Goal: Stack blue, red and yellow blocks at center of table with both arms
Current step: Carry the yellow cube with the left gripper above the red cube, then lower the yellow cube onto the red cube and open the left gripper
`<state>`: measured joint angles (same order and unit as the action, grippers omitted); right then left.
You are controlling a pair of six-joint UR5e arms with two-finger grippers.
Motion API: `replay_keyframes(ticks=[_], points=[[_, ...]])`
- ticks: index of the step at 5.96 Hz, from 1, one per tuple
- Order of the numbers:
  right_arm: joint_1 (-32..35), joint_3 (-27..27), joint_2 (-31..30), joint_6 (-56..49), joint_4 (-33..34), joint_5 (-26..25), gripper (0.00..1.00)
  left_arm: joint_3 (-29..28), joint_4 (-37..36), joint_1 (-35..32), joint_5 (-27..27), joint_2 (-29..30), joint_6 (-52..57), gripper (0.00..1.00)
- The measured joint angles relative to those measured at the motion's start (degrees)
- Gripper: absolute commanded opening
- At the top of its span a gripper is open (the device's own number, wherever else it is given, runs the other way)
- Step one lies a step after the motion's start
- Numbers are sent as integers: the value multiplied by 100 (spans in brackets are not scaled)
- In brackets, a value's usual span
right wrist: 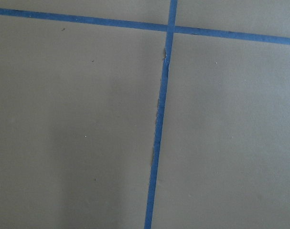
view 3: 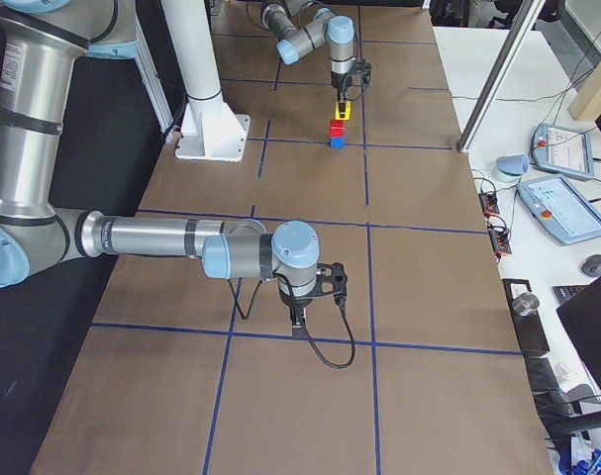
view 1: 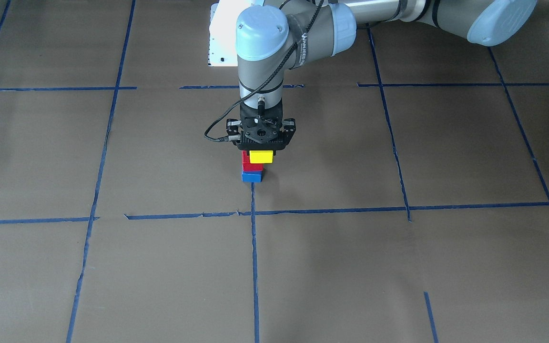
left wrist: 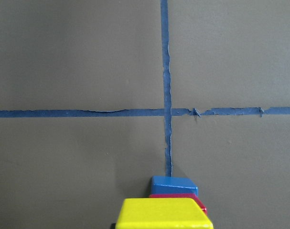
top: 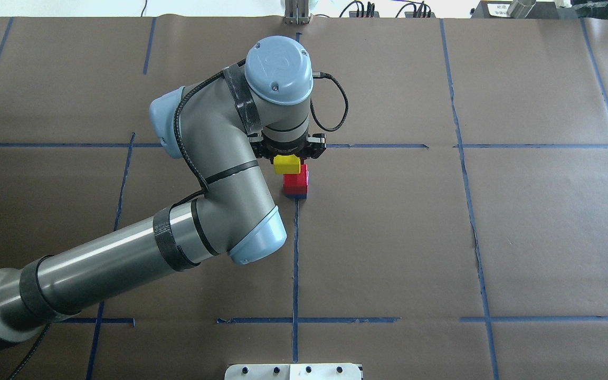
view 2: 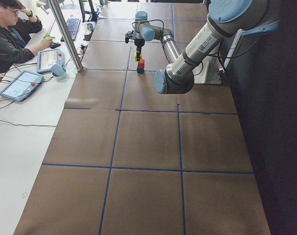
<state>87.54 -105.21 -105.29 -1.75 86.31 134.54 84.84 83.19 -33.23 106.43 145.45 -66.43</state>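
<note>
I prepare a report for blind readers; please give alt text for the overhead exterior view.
The left arm's claw holds a yellow block over a red block stacked on a blue block, at a blue tape line on the brown table. The grey arm enters from the lower left.

The yellow block (view 1: 261, 157) is bright yellow, the red block (view 1: 249, 166) deep red, the blue block (view 1: 251, 177) mid blue. The bench (view 1: 398, 276) is brown, gridded with blue tape lines (view 1: 254, 267). The left hand (view 1: 261, 151) is black; its arm (top: 219, 174) silver-grey with pale blue caps.
</note>
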Motion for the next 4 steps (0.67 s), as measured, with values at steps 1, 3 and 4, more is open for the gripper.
replay_keyframes(ticks=[1,3,4], points=[[0,0,0,-1,0,1,100,-44,12,19,-3,6,-22,11],[0,1,0,-1,0,-1,100,-61,21,30,13,26,-38,16],[0,1,-2,-1,0,-2,100,-78,28,37,22,47,-75,17]])
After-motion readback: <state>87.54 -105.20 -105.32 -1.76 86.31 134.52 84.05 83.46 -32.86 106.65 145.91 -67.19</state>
